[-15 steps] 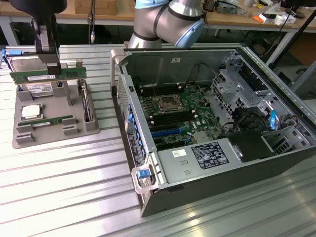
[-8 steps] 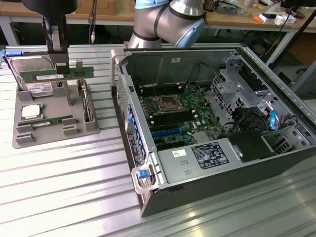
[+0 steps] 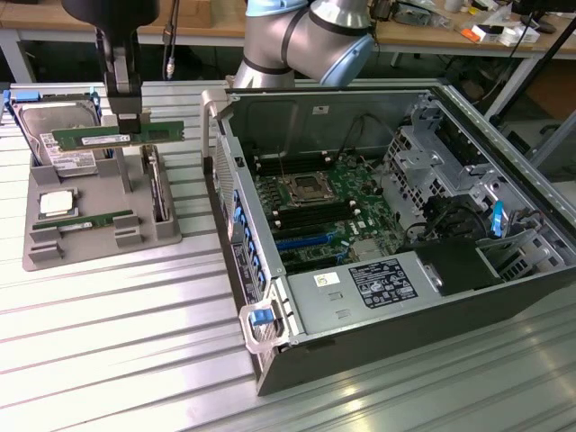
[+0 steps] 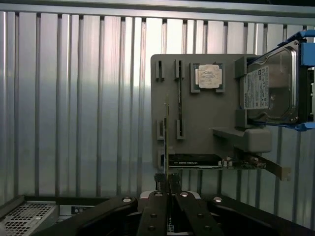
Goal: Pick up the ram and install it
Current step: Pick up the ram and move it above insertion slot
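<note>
End effector clamped on 1 ram, held level above the grey holder tray. The tray carries a hard drive, a CPU and a 2nd ram stick. An open computer case stands at the exterior view's right on the tabletop.

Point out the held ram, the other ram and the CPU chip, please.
held ram point(image 3: 79, 138): exterior view, green board beside the grip.
other ram point(image 3: 96, 220): exterior view, board's middle.
CPU chip point(image 3: 56, 202): exterior view, silver lid's centre.
</note>
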### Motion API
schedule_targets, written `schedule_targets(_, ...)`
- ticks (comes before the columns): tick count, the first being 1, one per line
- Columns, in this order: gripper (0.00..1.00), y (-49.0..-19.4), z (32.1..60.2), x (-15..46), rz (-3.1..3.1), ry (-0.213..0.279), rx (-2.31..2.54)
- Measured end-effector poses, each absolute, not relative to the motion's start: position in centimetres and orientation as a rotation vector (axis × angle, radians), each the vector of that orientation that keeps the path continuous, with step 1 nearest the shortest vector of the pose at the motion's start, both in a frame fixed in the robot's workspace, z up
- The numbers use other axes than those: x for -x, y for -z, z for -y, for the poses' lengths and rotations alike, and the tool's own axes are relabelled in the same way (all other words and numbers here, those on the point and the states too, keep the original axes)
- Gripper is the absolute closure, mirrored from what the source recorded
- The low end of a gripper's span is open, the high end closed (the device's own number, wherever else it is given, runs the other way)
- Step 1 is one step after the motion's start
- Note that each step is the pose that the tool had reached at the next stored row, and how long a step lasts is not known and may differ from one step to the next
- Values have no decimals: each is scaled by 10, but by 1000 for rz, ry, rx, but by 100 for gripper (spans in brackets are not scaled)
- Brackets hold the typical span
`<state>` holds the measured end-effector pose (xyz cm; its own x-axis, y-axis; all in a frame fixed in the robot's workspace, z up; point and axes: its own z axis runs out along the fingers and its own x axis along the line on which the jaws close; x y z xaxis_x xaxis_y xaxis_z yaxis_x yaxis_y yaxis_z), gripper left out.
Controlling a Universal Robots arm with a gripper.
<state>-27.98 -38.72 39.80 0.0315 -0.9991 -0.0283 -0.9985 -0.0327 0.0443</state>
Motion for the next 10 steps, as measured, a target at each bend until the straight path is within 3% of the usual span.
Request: schedule_targets(10, 88, -398, 387, 263, 2177, 80, -2247)
